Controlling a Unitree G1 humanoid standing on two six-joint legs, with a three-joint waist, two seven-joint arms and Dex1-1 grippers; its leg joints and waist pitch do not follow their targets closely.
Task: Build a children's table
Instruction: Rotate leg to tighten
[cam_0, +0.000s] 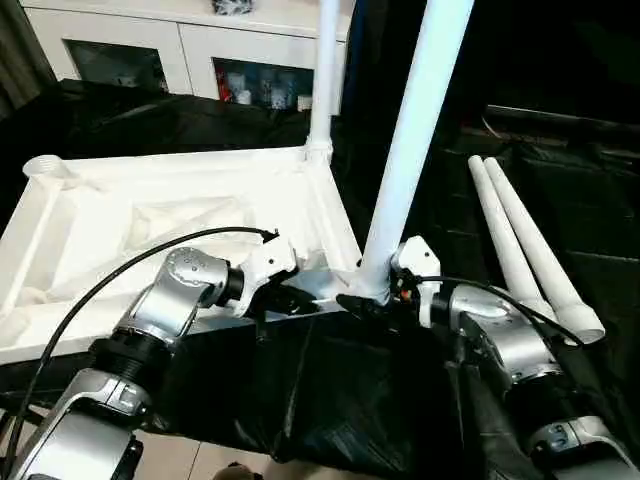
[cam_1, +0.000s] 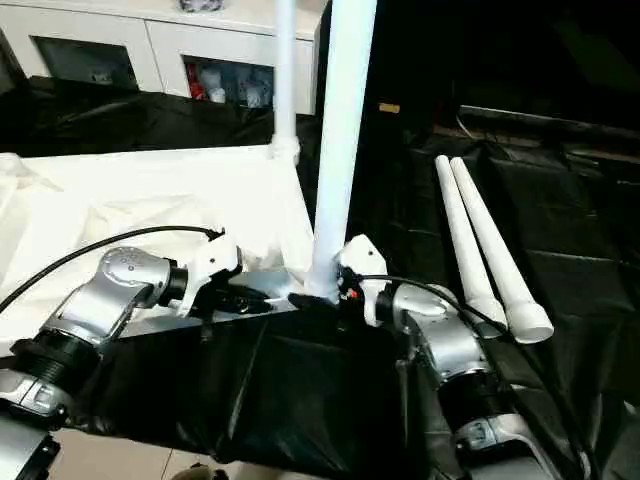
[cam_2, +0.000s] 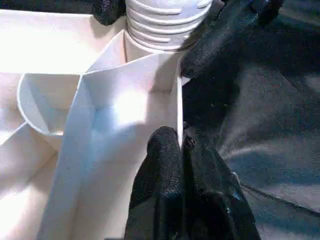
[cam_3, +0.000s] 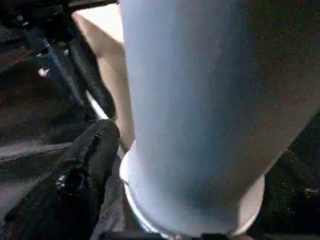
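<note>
Black cloth (cam_0: 330, 400) underlies the tabletop (cam_0: 150, 225); no writing is legible.

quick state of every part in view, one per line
tabletop: upside down on black cloth
far leg: upright in corner socket
near leg: standing in near corner socket, leaning
two spare legs: lying side by side on cloth
left claw: shut on tabletop rim
right claw: at near leg's base
</note>
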